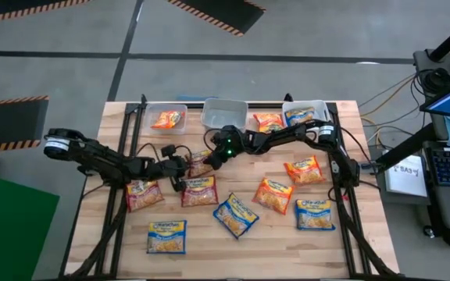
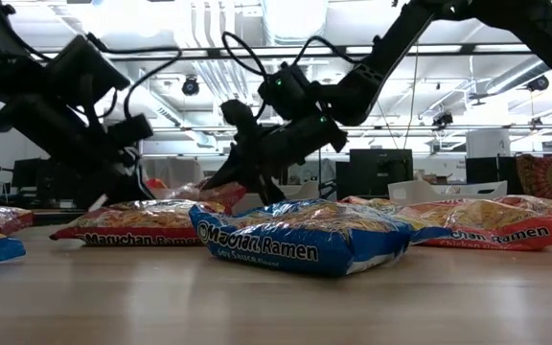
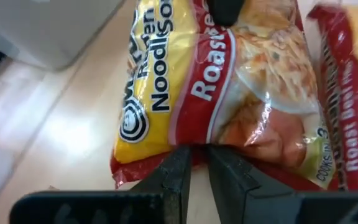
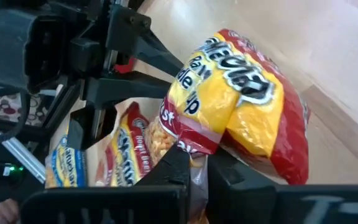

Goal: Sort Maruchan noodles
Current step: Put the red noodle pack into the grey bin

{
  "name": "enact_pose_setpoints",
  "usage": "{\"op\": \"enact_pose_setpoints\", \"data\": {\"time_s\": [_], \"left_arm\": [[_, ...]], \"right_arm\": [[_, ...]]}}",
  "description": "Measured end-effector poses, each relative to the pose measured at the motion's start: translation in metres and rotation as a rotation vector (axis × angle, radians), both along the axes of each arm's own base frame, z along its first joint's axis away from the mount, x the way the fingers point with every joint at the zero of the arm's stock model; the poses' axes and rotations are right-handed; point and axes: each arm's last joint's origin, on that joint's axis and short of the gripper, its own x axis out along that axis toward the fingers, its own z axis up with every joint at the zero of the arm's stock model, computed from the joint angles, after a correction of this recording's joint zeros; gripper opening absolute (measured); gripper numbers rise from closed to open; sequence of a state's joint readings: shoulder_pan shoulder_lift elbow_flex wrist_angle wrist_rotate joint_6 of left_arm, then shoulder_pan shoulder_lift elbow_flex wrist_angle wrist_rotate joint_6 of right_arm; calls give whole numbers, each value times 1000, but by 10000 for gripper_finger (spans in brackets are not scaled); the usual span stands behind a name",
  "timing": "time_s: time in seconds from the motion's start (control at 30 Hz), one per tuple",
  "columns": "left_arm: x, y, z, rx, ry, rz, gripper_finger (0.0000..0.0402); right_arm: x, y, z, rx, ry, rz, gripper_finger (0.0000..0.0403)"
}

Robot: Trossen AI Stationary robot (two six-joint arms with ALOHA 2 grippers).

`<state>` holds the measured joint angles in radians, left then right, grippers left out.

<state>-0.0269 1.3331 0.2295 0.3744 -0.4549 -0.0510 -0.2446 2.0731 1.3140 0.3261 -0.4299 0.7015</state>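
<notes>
Red-and-yellow crinkly plastic ramen packet (image 1: 199,163), centre of high view, pinched at both ends: left gripper (image 3: 193,163) clamped on one edge, right gripper (image 4: 193,163) clamped on opp. edge. Other flat ramen packets (image 1: 233,215) spread across lower half of wooden table (image 1: 272,238). Three clear plastic bins (image 1: 225,113) along top edge.

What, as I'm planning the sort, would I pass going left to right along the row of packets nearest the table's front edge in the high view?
Left blue packet → tilted blue packet → orange packet → right blue packet.
</notes>
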Motion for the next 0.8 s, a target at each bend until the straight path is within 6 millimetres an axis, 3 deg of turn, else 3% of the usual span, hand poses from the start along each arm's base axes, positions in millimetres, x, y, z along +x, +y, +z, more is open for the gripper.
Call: {"op": "enact_pose_setpoints", "data": {"time_s": [0.2, 0.47, 0.8], "left_arm": [[-8, 0, 21, 35, -44, -24, 39], [-22, 3, 53, 156, -157, -26, 39], [-36, 3, 102, 274, -368, -44, 39]], "right_arm": [[-10, 2, 33, -37, 10, 16, 9], [-36, 5, 96, -91, -2, -35, 9], [-78, -14, 161, -83, 27, -204, 8]]}}
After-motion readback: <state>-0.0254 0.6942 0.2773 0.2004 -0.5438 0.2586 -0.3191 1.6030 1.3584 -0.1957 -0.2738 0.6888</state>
